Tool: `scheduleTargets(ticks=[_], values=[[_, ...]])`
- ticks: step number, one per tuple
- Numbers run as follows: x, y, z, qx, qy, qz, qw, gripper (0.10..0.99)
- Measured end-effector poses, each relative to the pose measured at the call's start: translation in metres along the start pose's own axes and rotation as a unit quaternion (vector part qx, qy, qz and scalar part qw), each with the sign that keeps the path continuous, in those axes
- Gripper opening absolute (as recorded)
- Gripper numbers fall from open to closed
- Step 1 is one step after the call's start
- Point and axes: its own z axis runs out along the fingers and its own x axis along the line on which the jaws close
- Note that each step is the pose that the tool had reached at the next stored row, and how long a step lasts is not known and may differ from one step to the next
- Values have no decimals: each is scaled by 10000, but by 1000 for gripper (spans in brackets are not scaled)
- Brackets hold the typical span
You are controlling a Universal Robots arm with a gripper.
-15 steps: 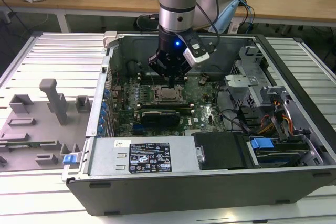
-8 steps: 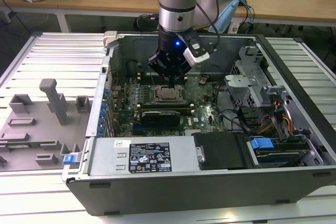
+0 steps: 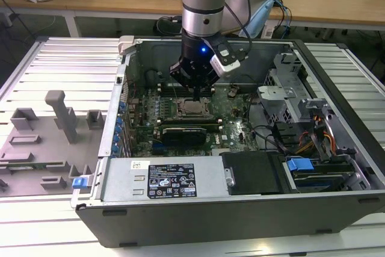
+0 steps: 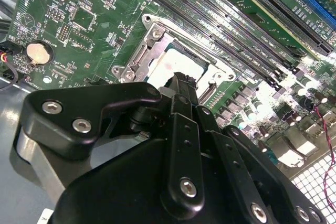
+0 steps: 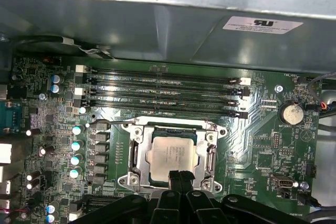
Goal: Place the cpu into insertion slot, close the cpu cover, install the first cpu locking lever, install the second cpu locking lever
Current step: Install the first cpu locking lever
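Observation:
The cpu (image 5: pixel 173 155) lies flat in the insertion slot (image 5: pixel 173 131) on the green board, its silver top showing. The cpu cover (image 5: pixel 137 156) is down around the chip as a silver frame. A thin wire lever (image 5: pixel 105 123) sticks out sideways from one corner of the frame. My gripper (image 5: pixel 181 176) is shut with nothing between its black fingers, the tips right at the edge of the cover. In the second wrist view the gripper (image 4: pixel 181 80) hangs just over the cpu (image 4: pixel 176 59) and the cpu cover (image 4: pixel 152 51). In the exterior view the gripper (image 3: pixel 197 95) stands straight above the cpu (image 3: pixel 194 110).
Long black memory slots (image 5: pixel 163 90) run beside the socket. A black card (image 3: pixel 186 132) lies across the board on the side toward the power supply (image 3: pixel 174 179). The case walls (image 3: pixel 123 88) close in the board, a drive cage (image 3: pixel 289 88) stands at the exterior view's right, and a grey fixture plate (image 3: pixel 48 142) at its left.

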Motion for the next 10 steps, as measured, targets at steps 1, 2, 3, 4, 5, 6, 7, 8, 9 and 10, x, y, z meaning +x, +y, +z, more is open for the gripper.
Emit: scheduleTargets(ticks=[1, 2, 3, 4, 5, 6, 7, 8, 9, 10], values=[[0, 0, 0, 0, 0, 0, 10000, 106], [28, 2, -1, 0, 1, 0, 10000, 106], [49, 4, -1, 0, 0, 1, 10000, 106], [79, 5, -2, 0, 0, 1, 10000, 106], [100, 7, -2, 0, -1, 2, 10000, 106], [119, 9, -2, 0, -1, 2, 10000, 106], [143, 10, -3, 0, -2, 1, 10000, 106], [164, 12, -3, 0, -2, 2, 10000, 106], [186, 14, -3, 0, -3, 3, 10000, 106], [213, 16, -4, 0, -3, 5, 10000, 106]])
